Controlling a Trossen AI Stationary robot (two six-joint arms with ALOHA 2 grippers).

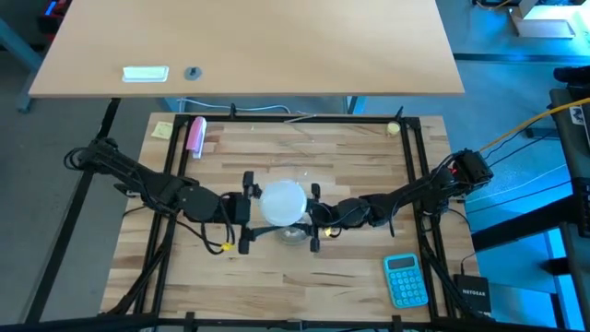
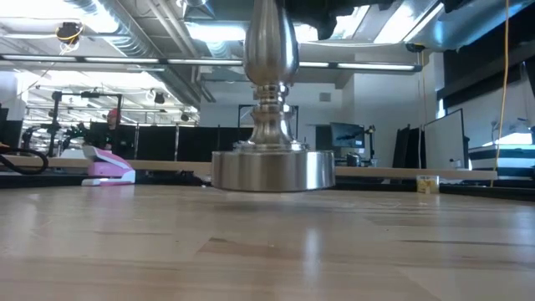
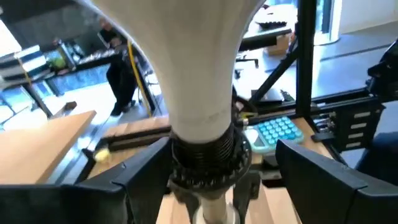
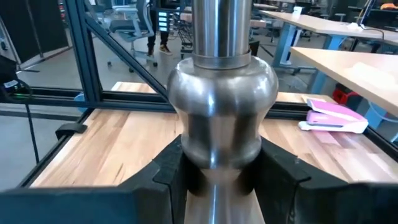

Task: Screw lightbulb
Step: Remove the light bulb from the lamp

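Right end effector (image 4: 214, 168) closed on silver lamp stand (image 2: 273, 125) stem, stand held upright just above mid tabletop (image 1: 350, 157), left end effector (image 3: 214, 168) fingers open either side of lightbulb (image 1: 282, 202) screw base seated in black socket, blue calculator (image 1: 406, 280) near the front right, pink stapler (image 1: 195, 135) far left

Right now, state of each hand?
Left hand: open, fingers apart either side of the lightbulb screw base, not gripping it.
Right hand: shut on the silver lamp stand stem.
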